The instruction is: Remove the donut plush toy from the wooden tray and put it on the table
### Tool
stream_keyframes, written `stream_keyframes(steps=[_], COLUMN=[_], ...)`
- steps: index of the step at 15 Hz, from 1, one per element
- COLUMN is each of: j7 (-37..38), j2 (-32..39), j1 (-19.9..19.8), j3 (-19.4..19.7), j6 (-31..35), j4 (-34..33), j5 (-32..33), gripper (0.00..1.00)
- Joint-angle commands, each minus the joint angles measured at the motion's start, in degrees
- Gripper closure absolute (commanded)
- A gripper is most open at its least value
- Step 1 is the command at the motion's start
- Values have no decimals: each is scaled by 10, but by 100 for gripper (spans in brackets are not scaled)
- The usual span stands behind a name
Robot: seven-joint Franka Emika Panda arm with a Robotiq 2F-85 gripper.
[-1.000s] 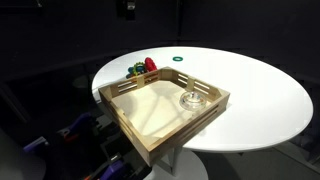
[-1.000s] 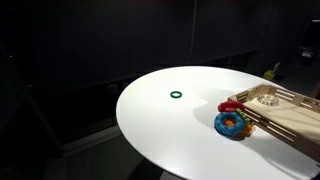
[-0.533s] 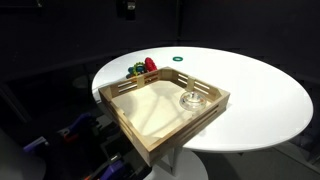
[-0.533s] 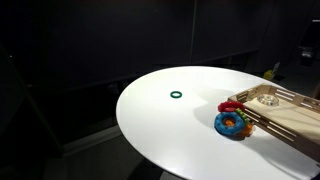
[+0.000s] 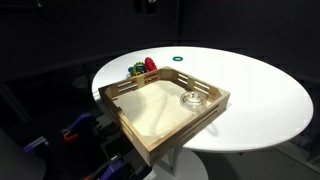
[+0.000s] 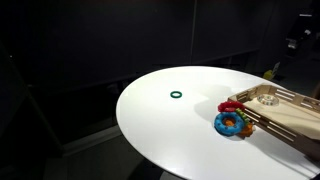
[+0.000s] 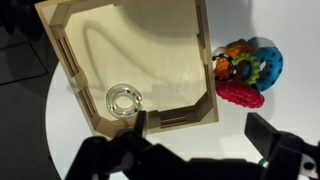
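Wrist view, left to right. The gripper (image 7: 203, 135) hangs high over the near side of the wooden tray (image 7: 70, 60), pointing straight down. Its jaws are wide apart with nothing between them. The left finger tip sits over the tray's near wall and the right finger (image 7: 268, 132) over bare table (image 7: 60, 125).

The donut plush toy (image 7: 124, 100) lies flat inside the tray in its near-left corner, close to both walls, just left of the left finger and not touched. The rest of the tray floor is bare. The tray's far-left part hangs out past the table rim over dark floor.

Right of the tray, up against its wall, is a clump of colourful toys (image 7: 250, 62), with a red toy (image 7: 240, 96) just below it.

In an exterior view the arm (image 5: 150, 4) is only a dark bit at the top edge, probably the wrist, well above everything. The tray (image 5: 125, 92) sits on the table's left part with one corner over the rim. The donut (image 5: 190, 99) is by its right wall. A green ring (image 5: 177, 58) lies far back. Right of the tray is wide open white top (image 5: 265, 90).
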State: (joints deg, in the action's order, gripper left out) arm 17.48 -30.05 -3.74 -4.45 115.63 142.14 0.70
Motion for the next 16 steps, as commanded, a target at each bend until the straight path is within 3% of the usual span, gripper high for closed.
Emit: stream_keyframes(steps=[1, 8, 12, 16], j7=[-13, -87, -162, -218], j2=[34, 108, 150, 187], j1=[-17, -36, -25, -25], j3=[17, 76, 108, 125], j6=[32, 122, 180, 186], j4=[-14, -2, 8, 0], j5=[24, 35, -4, -57], gripper=[0, 0, 0, 0])
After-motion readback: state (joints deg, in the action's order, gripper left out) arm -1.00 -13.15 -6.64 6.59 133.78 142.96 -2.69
